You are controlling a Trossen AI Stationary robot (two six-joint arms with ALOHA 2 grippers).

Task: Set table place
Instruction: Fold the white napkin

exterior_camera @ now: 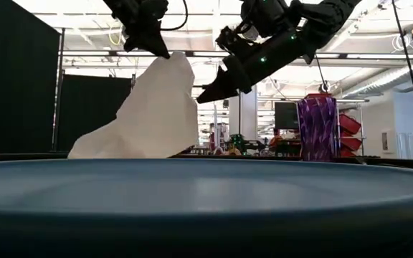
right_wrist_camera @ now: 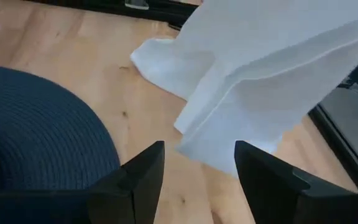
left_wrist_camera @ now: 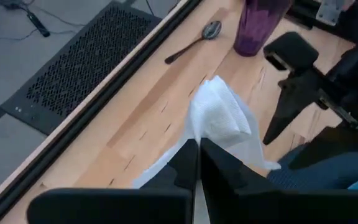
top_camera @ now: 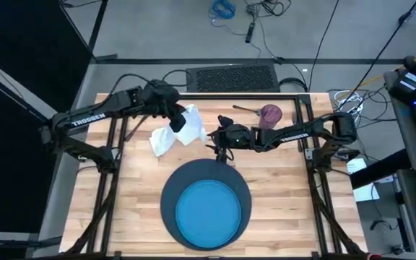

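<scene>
napkin lifted over the table

the left gripper [top_camera: 180, 115] is closed on one white paper napkin [top_camera: 170, 132], crumpled, its lower end on the wooden table [top_camera: 280, 188]. the right gripper [right_wrist_camera: 194, 171], fingers apart and empty, hangs near it. one woven round mat [top_camera: 172, 189] carries one smooth blue plate [top_camera: 208, 211]. the left wrist view shows one metal spoon [left_wrist_camera: 191, 42] beside the ribbed purple cup [top_camera: 270, 114].

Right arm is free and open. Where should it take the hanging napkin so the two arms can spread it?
Probably the lower free corner of the napkin, which trails onto the table. The left gripper pinches its top and the sheet hangs in folds, so the right gripper, open beside it, should come in level from its own side across the hanging edge.
</scene>
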